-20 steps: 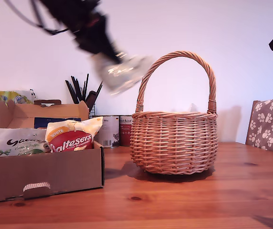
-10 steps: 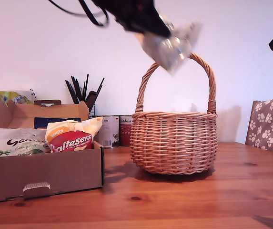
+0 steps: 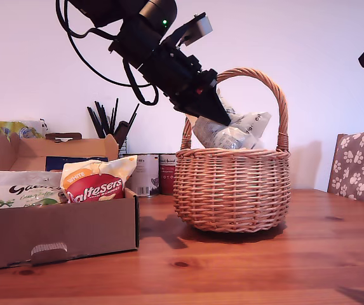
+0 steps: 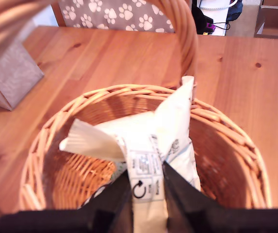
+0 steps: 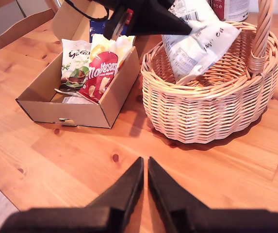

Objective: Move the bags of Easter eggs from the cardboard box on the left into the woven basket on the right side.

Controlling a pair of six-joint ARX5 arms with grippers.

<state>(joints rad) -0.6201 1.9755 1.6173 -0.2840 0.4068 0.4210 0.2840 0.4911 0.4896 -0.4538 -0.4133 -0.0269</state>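
Note:
My first gripper [image 3: 223, 117] is shut on a pale whitish bag of Easter eggs [image 3: 229, 133], gripping its top seam [image 4: 143, 145]. The bag hangs tilted, its lower part inside the mouth of the woven basket [image 3: 232, 190], under the arched handle. Beside the basket, at the exterior view's left, is the cardboard box [image 3: 54, 235]. A Maltesers bag [image 3: 96, 184] and a Galaxy bag [image 3: 26, 189] stand upright in it. My second gripper [image 5: 145, 165] hovers shut and empty high over the bare wooden table in front of the box [image 5: 71, 104] and basket [image 5: 202, 116].
Behind the box stand a black utensil holder [image 3: 112, 124], two tins [image 3: 147, 175] and a yellow-and-blue pack [image 3: 4, 130]. A paw-print chair cushion [image 3: 359, 165] sits at the exterior view's right edge. A grey block [image 4: 10, 77] lies on the table beyond the basket.
My first gripper swung the whitish bag from above the box towards the exterior view's right, over the handle, then lowered it into the basket's mouth. The box and basket stayed put.

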